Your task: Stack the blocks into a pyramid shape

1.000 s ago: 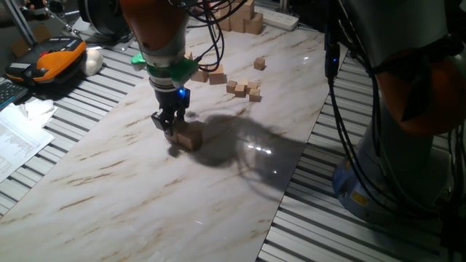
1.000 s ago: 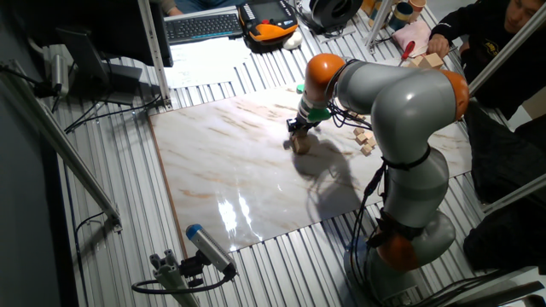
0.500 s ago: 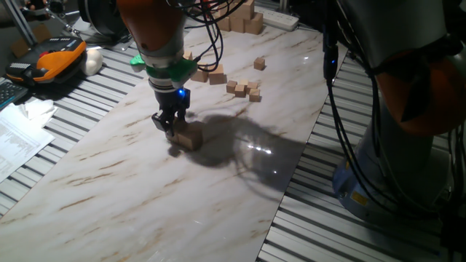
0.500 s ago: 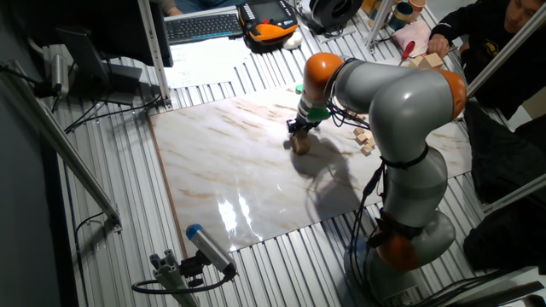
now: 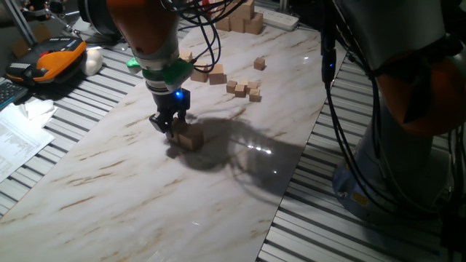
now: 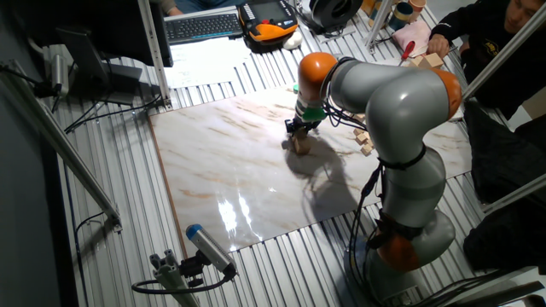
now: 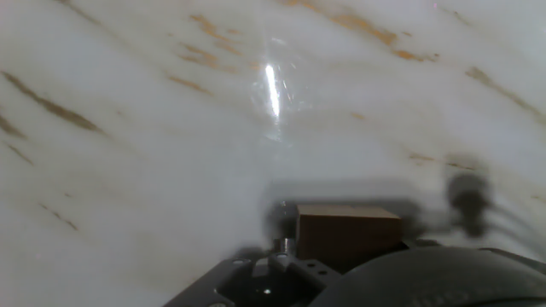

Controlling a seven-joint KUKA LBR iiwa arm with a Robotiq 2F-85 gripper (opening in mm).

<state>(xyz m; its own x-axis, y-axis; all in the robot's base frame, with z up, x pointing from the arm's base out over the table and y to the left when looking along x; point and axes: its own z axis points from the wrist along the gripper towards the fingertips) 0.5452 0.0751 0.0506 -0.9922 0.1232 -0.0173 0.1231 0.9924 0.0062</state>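
One light-tan block [image 5: 191, 139] rests on the marble tabletop [image 5: 145, 196], between my gripper's fingers. The fingers reach down on either side of it, and it shows between them. In the other fixed view the gripper [image 6: 296, 134] stands over the same block [image 6: 300, 146]. The blurred hand view shows a block [image 7: 348, 235] close below the hand, between two dark smears. I cannot tell whether the fingers grip it. More blocks [image 5: 217, 74] lie loose further back.
Small tan cubes [image 5: 245, 89] and one single cube [image 5: 258, 64] lie behind the gripper. A pile of bigger pale blocks [image 5: 244, 16] sits at the far edge. An orange device [image 5: 54, 58] and papers [image 5: 18, 138] lie left of the table. A person's hand [image 6: 439, 43] is near blocks at the far side.
The arm has leaned slightly to the left, but the gripper has stayed in place. The block on the table stays where it was.
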